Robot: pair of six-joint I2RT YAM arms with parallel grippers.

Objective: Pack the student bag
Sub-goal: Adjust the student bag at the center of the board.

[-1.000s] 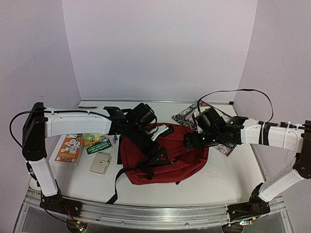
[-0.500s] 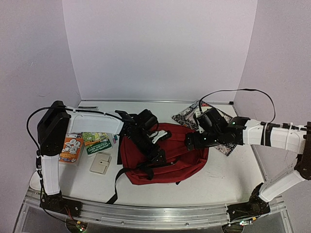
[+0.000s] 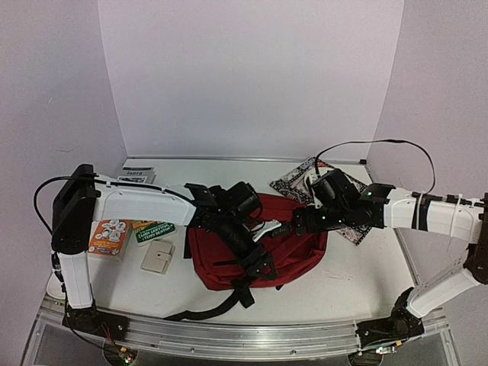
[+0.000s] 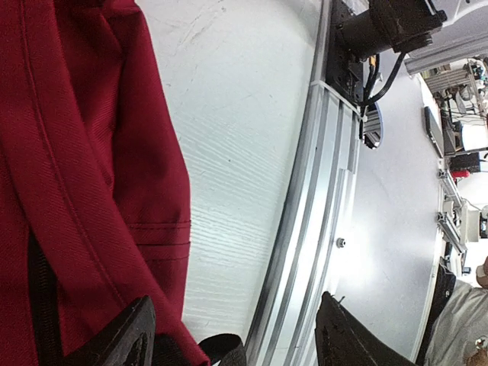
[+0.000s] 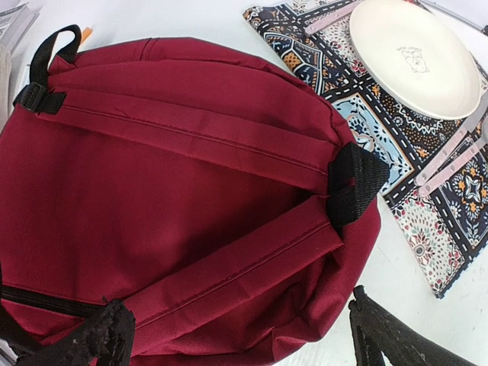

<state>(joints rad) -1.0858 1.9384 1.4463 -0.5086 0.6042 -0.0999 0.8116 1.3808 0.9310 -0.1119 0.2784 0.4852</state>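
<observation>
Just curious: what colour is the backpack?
Dark red backpack, clearest in the right wrist view.

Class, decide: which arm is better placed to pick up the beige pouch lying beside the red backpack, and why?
Left. The beige pouch lies left of the student bag, near the left arm. The right gripper, open, hovers over the bag's right side and would probably have to cross it.
</observation>
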